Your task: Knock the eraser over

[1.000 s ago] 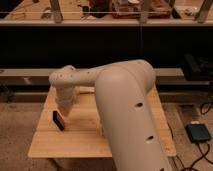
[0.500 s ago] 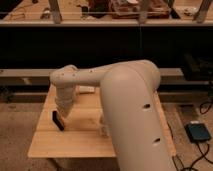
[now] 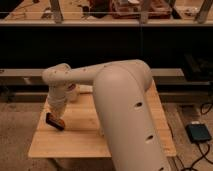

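The eraser (image 3: 55,121), a small thin black block with a reddish-orange edge, is held above the left part of the wooden table (image 3: 75,142) at an angle. My gripper (image 3: 56,111) hangs from the white arm's wrist and holds the eraser between its fingers. The big white arm (image 3: 120,100) covers the middle of the table.
A red and white can (image 3: 72,90) stands behind the wrist, partly hidden, with a pale flat pad (image 3: 86,89) beside it. A dark pedal-like box (image 3: 199,132) with a cable lies on the floor at the right. A dark shelf unit (image 3: 100,45) stands behind the table.
The wrist and gripper have shifted slightly left and up. The eraser has moved a little to the left and looks more tilted.
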Robot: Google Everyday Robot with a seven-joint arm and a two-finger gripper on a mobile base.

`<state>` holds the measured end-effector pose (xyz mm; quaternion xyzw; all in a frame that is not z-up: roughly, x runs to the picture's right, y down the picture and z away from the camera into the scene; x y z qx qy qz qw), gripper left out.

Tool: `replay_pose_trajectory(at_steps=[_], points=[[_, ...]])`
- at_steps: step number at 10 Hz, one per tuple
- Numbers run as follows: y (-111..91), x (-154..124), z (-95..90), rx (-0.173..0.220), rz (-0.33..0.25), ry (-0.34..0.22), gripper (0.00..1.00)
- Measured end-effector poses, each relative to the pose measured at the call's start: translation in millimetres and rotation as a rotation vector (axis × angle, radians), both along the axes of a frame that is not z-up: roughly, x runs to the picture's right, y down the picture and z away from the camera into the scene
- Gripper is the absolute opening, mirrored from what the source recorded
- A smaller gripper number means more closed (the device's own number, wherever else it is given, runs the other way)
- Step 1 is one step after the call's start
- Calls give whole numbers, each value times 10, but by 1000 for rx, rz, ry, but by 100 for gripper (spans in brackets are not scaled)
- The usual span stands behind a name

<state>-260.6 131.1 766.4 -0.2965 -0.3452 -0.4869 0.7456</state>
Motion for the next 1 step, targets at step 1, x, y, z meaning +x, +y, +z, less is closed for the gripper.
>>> replay_pose_trajectory(at_steps=[1], points=[[71, -14, -43, -5, 10, 4, 23]])
